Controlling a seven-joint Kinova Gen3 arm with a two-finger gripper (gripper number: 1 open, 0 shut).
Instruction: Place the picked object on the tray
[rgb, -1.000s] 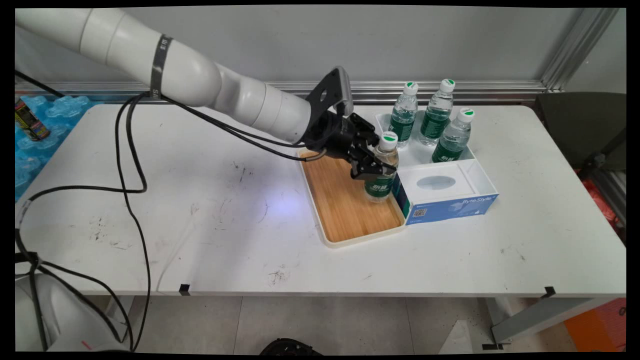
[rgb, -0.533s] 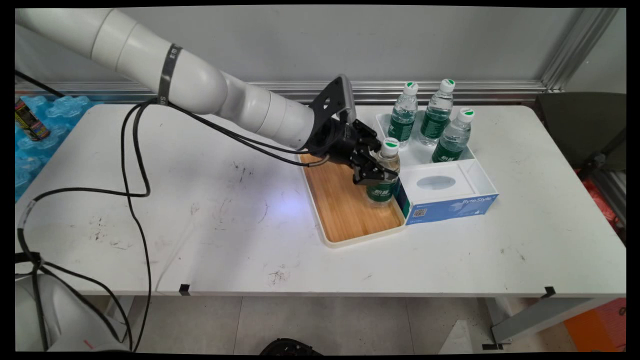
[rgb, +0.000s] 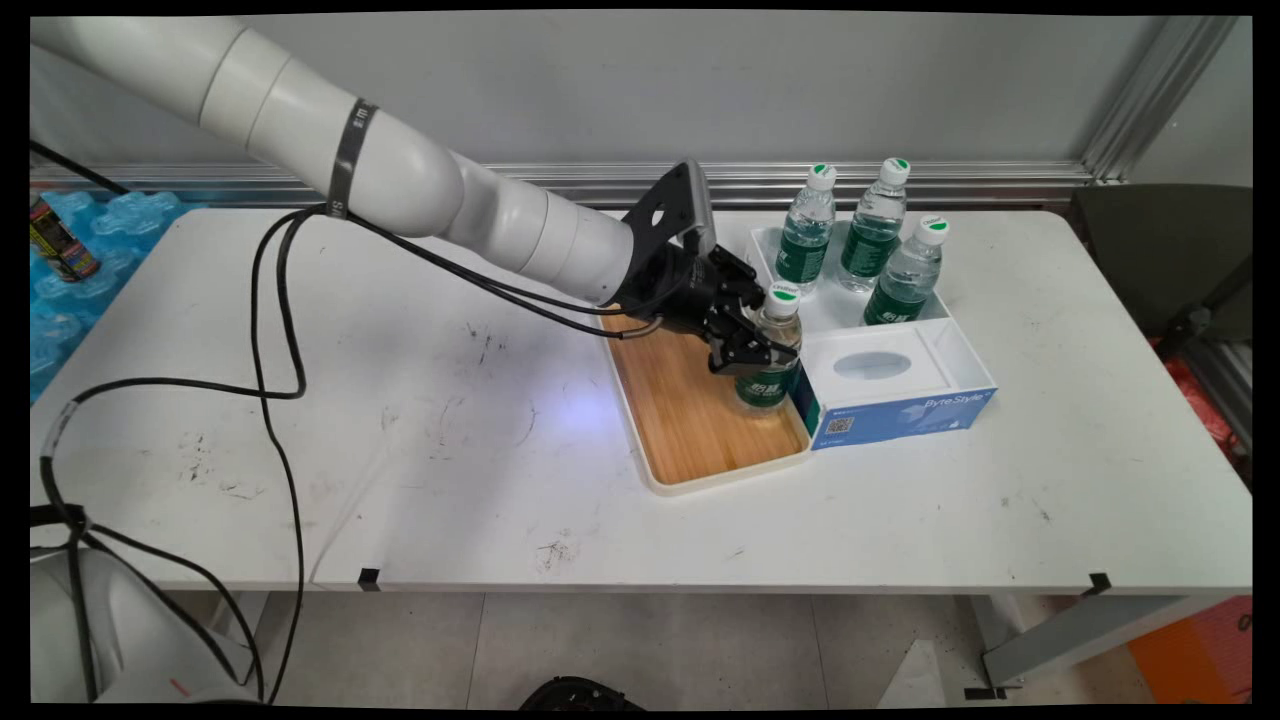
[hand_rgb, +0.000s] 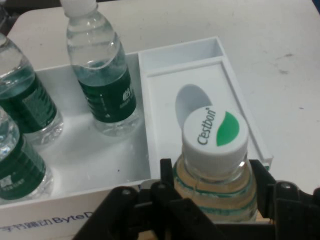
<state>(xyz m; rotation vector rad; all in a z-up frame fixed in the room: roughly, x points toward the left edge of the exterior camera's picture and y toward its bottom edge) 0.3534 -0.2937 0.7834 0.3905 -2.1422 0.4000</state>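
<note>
Four water bottles: three (rgb: 806, 225) (rgb: 875, 226) (rgb: 908, 271) stand in the white box (rgb: 955, 345) (its far compartment), one (rgb: 771, 350) is held at the wooden tray (rgb: 690, 425). One box, one tray, one table (rgb: 400, 480), one can (rgb: 60, 240) off the table's left end.

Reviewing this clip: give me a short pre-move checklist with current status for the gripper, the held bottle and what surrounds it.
1. Jaws closed on water bottle: ok; gripper clamps its shoulder.
2. Bottle upright, cap on: ok.
3. Bottle above wooden tray: ok.
4. Bottle base touching tray: cannot tell.
5. Clearance from white box: not ok, bottle sits right beside its wall.
6. Three bottles standing in box: ok.
</note>
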